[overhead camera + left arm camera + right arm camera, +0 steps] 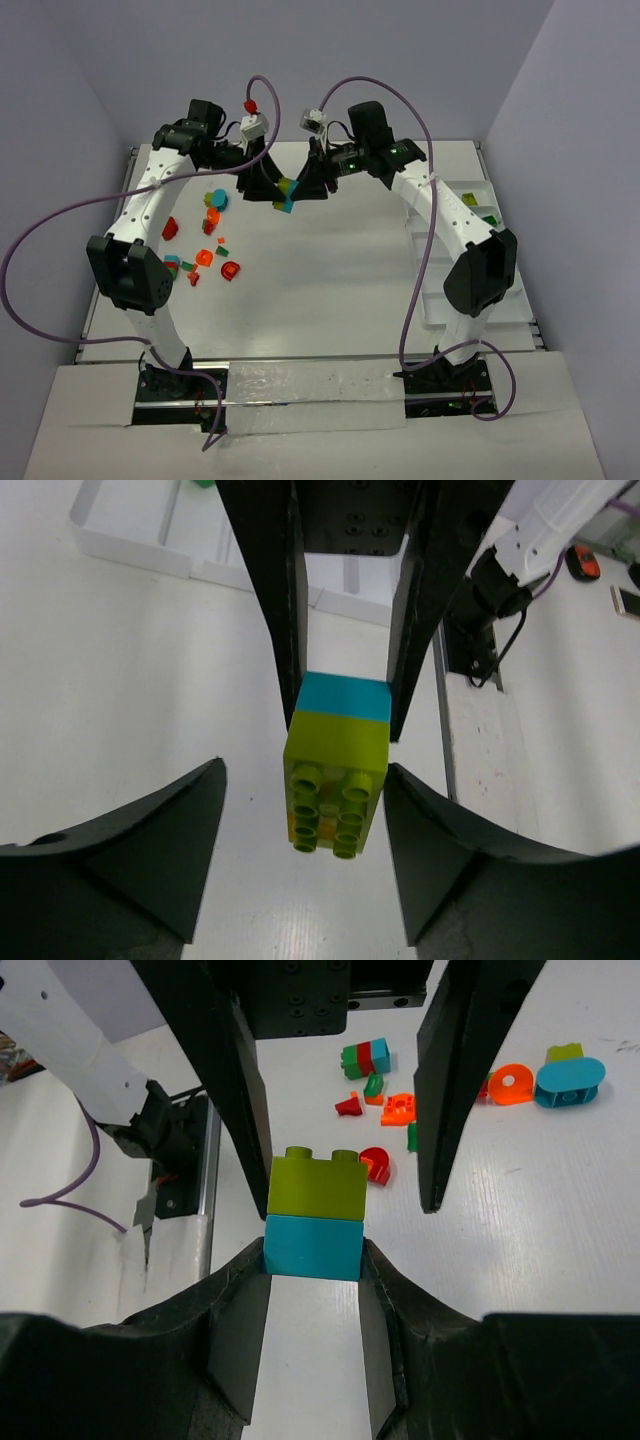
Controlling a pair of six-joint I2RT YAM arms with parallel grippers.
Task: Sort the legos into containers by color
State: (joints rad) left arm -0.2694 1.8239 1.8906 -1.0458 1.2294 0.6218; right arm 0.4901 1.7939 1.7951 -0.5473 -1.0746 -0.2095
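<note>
The right gripper (313,1255) is clenched on the teal brick (345,695), which has the lime brick (315,1188) plugged onto it. The left gripper (303,770) straddles the lime one, fingers spread. The pair hangs above the table (320,290), well apart from the tray (130,542). If the left fingers close off-centre (the brick sits nearer one of them), they may twist the stack out of the right's hold and drop it among the loose bricks (205,245).

2 arms (150,195), 1 tray (432,285), ca. 10 loose legos (230,270) (+2 stacked (287,196)).
</note>
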